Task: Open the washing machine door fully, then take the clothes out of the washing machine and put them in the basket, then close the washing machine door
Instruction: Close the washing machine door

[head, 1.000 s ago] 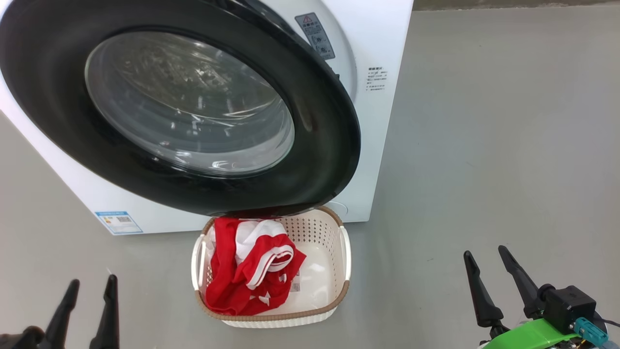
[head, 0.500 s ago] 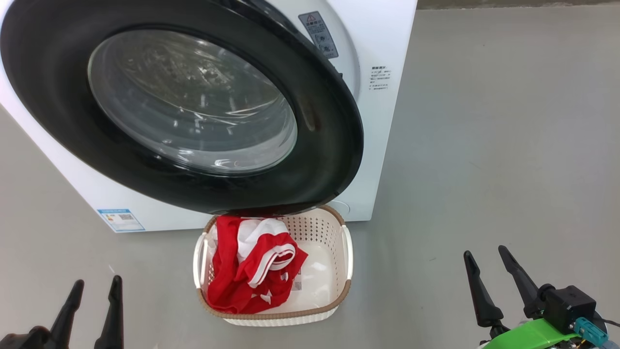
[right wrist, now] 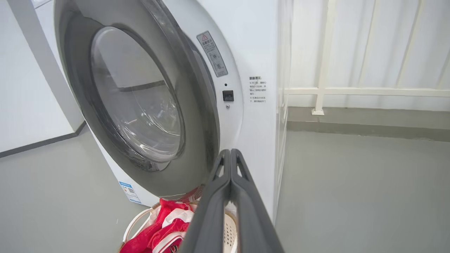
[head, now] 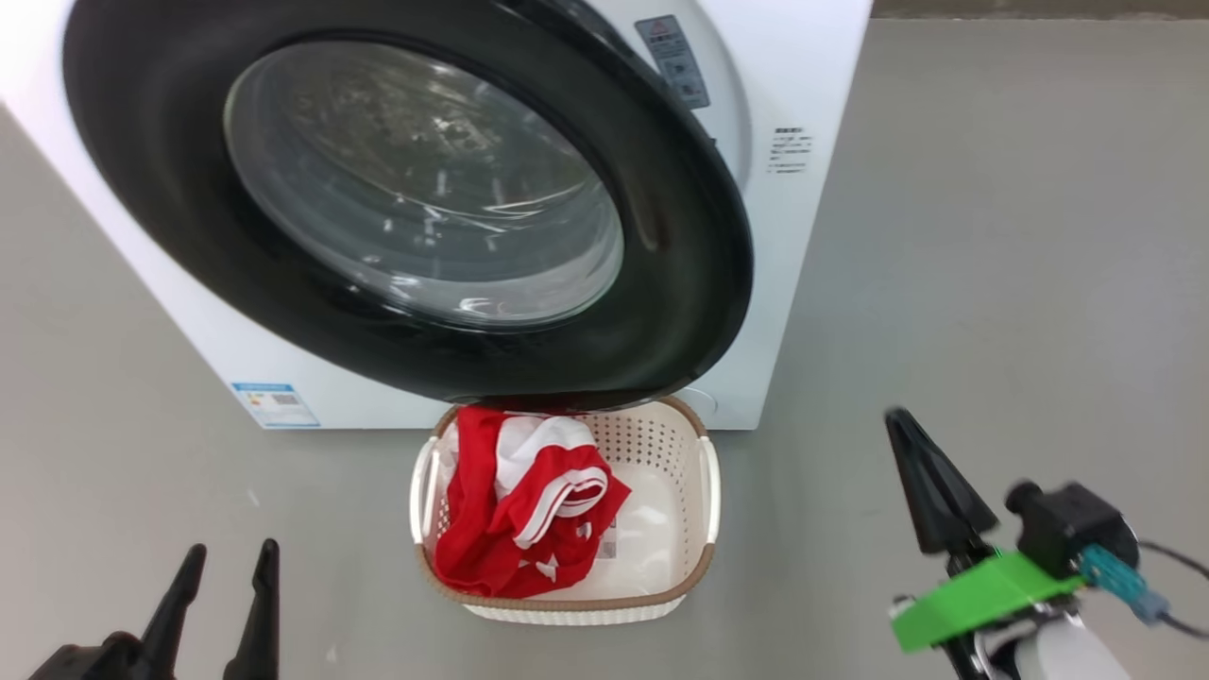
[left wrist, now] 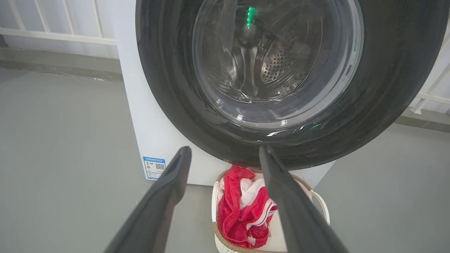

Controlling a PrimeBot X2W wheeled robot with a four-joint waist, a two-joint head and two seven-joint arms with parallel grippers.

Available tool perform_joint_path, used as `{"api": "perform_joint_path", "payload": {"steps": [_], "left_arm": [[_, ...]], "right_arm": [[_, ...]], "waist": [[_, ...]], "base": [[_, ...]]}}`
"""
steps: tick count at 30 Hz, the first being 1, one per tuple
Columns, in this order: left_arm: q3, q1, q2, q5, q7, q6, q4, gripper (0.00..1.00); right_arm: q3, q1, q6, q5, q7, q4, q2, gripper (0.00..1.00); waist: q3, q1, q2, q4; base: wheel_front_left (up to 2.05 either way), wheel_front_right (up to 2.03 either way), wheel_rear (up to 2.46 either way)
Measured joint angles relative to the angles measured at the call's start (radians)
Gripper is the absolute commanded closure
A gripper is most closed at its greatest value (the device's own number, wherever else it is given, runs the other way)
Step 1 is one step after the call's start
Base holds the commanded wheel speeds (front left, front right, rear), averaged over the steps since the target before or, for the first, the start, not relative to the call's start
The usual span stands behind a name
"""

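At the white front-loader (head: 812, 236), round glossy black-rimmed glass door (head: 694, 283) hangs ajar: rigid, slick, likely push rim. Left gripper (head: 231, 552) spread wide; right gripper (head: 902, 425) pinched together, empty.

Grey floor (head: 992, 236), white railing (right wrist: 369, 91), pale wall (right wrist: 21, 105)

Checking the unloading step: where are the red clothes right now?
In the head view the clothes lie heaped in the left half of the basket, on the floor just under the lower edge of the washing machine door.
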Motion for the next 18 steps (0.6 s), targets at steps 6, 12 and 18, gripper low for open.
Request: {"api": "perform_joint_path", "payload": {"steps": [6,12,18], "left_arm": [[-0.023,-0.012,-0.013,0.004,0.000,0.000,-0.001,0.00],[-0.049,-0.043,-0.027,0.004,0.000,0.000,-0.010,0.00],[-0.081,-0.090,-0.043,0.002,0.000,0.000,-0.025,0.00]], "right_arm": [[0.067,-0.144,0.000,0.007,0.000,0.023,-0.005,1.00],[0.105,-0.264,0.000,0.010,0.000,0.077,-0.004,1.00],[0.107,-0.360,0.000,0.016,0.000,0.137,-0.002,1.00]], "waist": [[0.011,0.0000,0.0000,0.037],[0.035,0.0000,0.0000,0.075],[0.090,0.0000,-0.0001,0.112]], "base": [[0.00,0.00,0.00],[0.00,0.00,0.00],[0.00,0.00,0.00]]}}
